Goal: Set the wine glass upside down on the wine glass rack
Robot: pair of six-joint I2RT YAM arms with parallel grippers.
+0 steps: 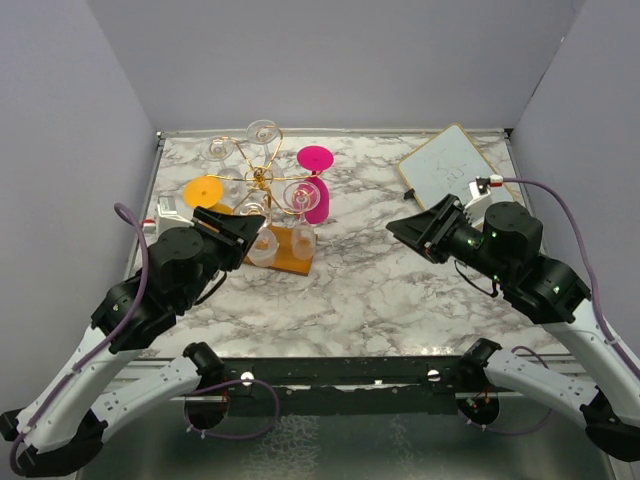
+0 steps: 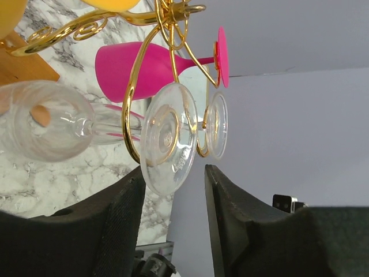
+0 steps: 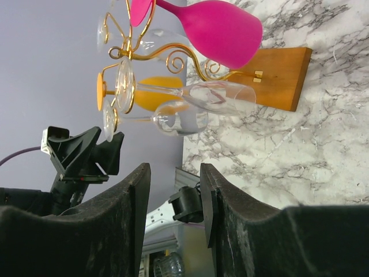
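The wine glass rack (image 1: 262,180) is gold wire on an orange-brown wooden base (image 1: 288,262) at the back left. A clear wine glass (image 1: 264,246) hangs upside down on its near arm. In the left wrist view its foot (image 2: 168,138) sits in a gold spiral and its bowl (image 2: 46,127) points left. My left gripper (image 1: 252,240) (image 2: 174,176) is open, its jaws either side of the foot's lower edge and not closed on it. My right gripper (image 1: 405,232) (image 3: 174,170) is open and empty, right of the rack, which shows in its view (image 3: 144,55).
Several other glasses hang on the rack, among them a pink one (image 1: 316,185) (image 2: 138,66) (image 3: 219,29), an orange one (image 1: 203,190) and clear ones (image 1: 263,131). A white board (image 1: 450,165) lies at the back right. Grey walls close in the marble table (image 1: 370,290).
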